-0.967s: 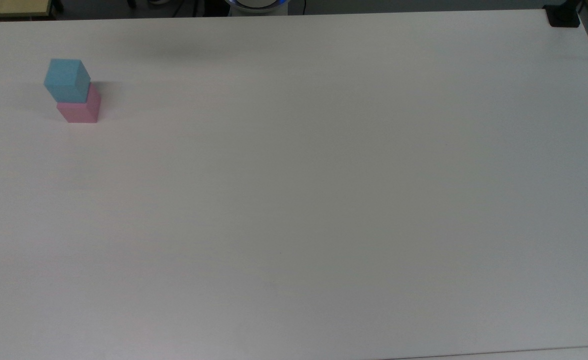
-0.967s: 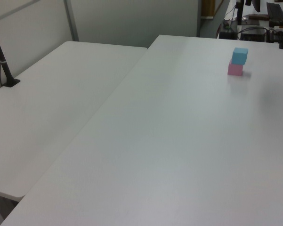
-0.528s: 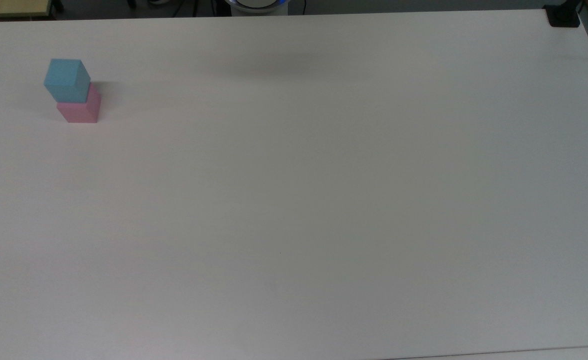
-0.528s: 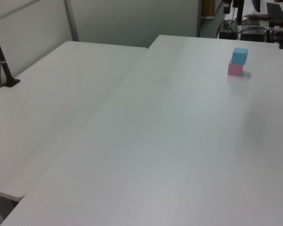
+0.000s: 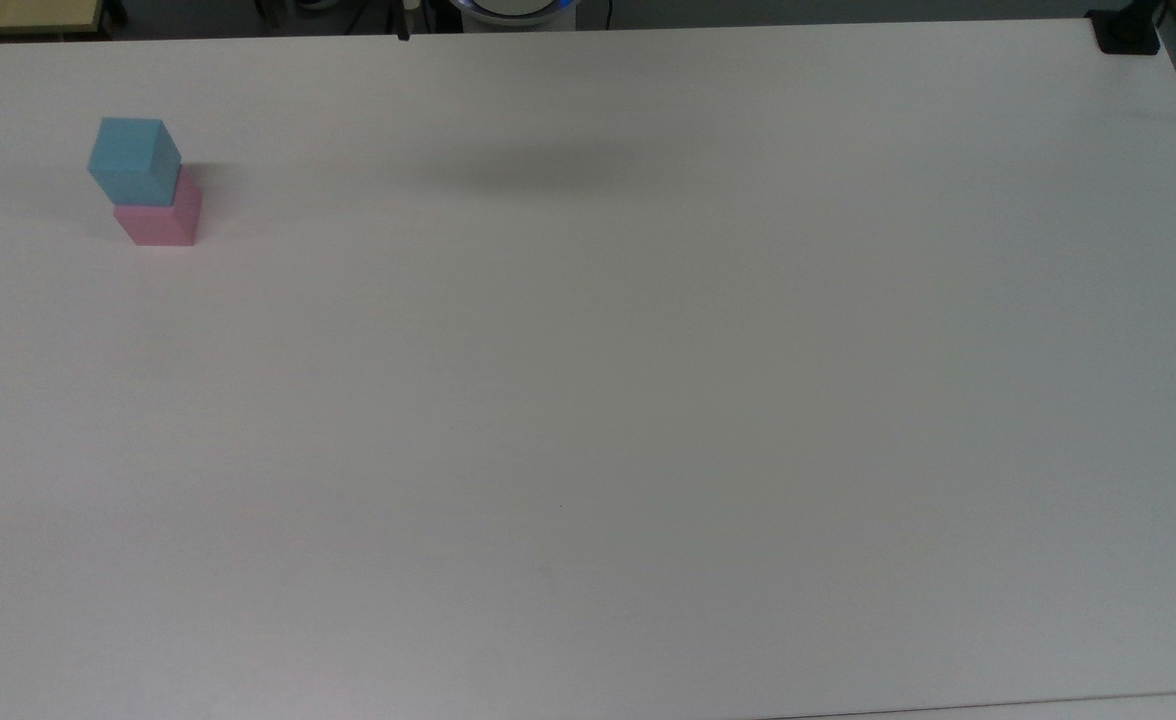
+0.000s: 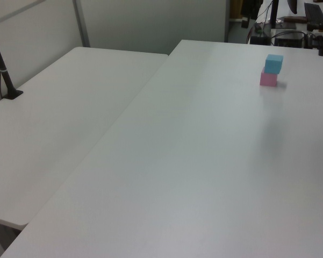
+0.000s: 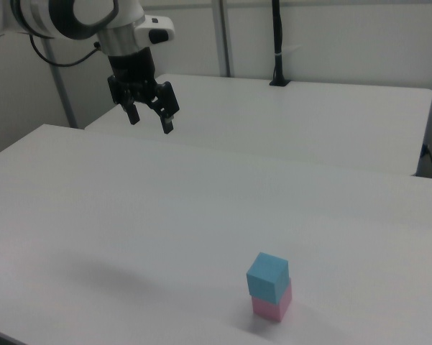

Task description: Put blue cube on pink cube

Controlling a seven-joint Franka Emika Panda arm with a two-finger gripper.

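Blue cube [image 7: 267, 275] atop pink cube [image 7: 273, 305] — plain faces, no writing

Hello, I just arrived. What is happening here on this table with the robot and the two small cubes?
The stacking looks finished. The blue cube sits on top of the pink cube, turned a little so its edges do not line up with the pink one, on the white table. Nothing is holding either cube. In the right view, the gripper hangs in the air well away from the stack, toward the right view's upper left, with its fingers spread and empty.
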